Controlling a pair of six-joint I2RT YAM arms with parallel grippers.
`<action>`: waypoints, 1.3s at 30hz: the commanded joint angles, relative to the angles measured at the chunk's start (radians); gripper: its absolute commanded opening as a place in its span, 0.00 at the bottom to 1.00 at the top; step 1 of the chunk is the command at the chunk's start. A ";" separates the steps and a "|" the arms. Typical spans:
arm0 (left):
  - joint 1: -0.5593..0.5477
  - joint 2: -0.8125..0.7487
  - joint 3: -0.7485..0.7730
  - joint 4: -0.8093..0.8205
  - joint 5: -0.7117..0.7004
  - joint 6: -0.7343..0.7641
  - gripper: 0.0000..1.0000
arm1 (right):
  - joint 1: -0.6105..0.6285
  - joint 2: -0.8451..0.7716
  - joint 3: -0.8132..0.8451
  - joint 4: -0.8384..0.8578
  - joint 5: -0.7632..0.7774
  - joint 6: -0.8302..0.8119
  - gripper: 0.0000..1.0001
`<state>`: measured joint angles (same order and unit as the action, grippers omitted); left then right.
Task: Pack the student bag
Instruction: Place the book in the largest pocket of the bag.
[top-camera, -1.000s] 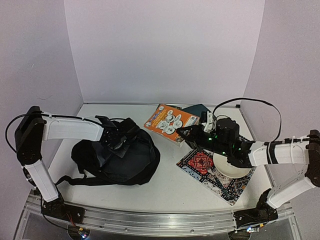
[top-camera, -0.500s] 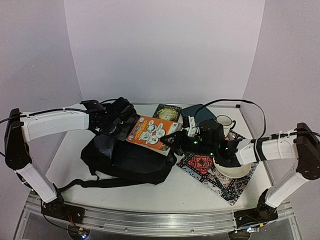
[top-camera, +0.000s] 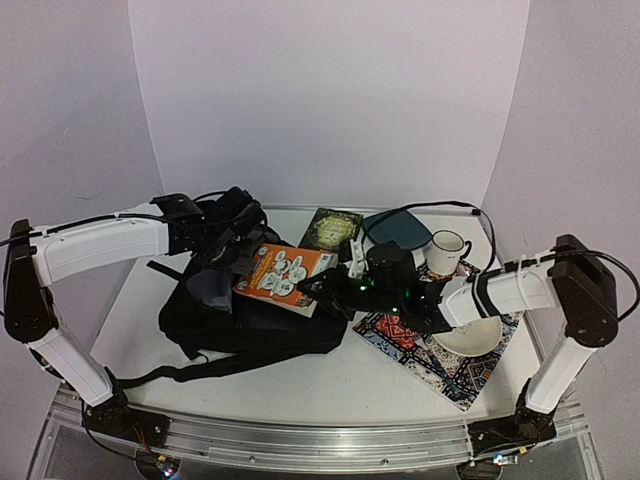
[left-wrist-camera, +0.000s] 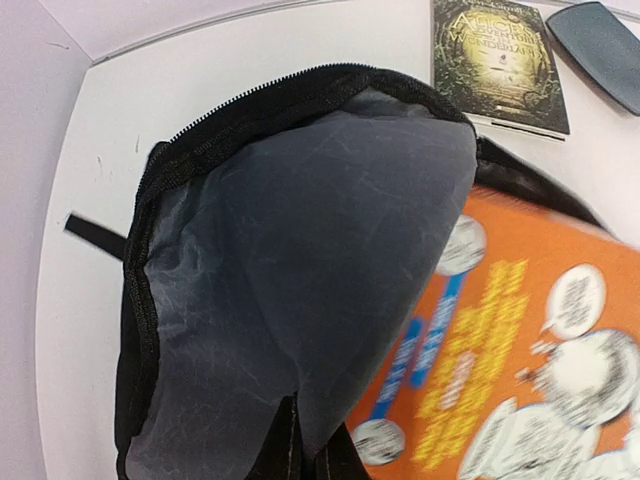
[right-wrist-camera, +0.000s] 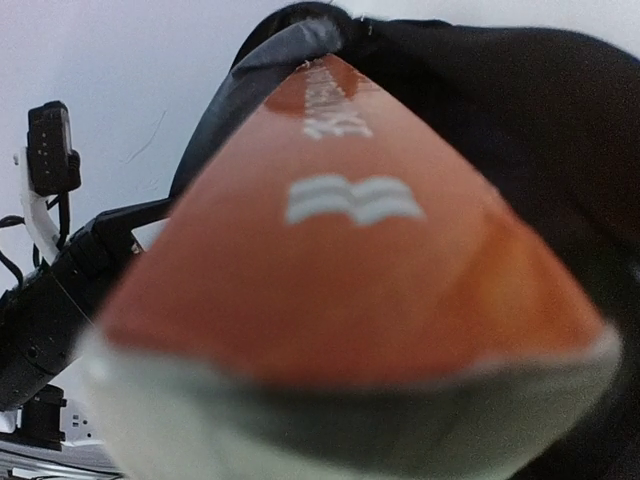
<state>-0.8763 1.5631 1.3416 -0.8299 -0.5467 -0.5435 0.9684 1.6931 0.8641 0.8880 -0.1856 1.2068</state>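
Observation:
The black student bag (top-camera: 255, 322) lies at the left of the table. My left gripper (top-camera: 222, 250) is shut on its upper rim and holds the mouth open. In the left wrist view the grey lining (left-wrist-camera: 300, 250) shows above my pinching left gripper (left-wrist-camera: 305, 455). My right gripper (top-camera: 325, 291) is shut on an orange comic book (top-camera: 281, 277) and holds it tilted at the bag's mouth. Its leading edge lies under the lifted flap (left-wrist-camera: 500, 370). The book fills the right wrist view (right-wrist-camera: 350, 250) and hides my fingers there.
A dark green book (top-camera: 332, 227) and a flat teal pouch (top-camera: 400, 228) lie at the back. A white mug (top-camera: 447, 250), a white bowl (top-camera: 470, 336) and a red-and-black patterned placemat (top-camera: 420, 345) sit to the right under my right arm.
My right gripper carried the orange book left from the pile to the bag's mouth, uncovering the dark green book. My left gripper lifted the bag's rim up and back.

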 joint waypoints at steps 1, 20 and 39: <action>-0.006 -0.064 0.081 0.112 0.026 -0.040 0.00 | 0.046 0.043 0.114 0.157 -0.039 0.017 0.00; 0.001 -0.181 0.011 0.174 0.254 -0.062 0.00 | 0.086 0.221 0.268 0.178 0.096 0.079 0.00; 0.002 -0.282 -0.086 0.175 0.268 -0.026 0.00 | 0.084 0.426 0.476 -0.085 0.183 0.021 0.46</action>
<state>-0.8696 1.3544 1.2409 -0.7587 -0.2549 -0.5781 1.0511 2.1235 1.2685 0.8305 -0.0296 1.2727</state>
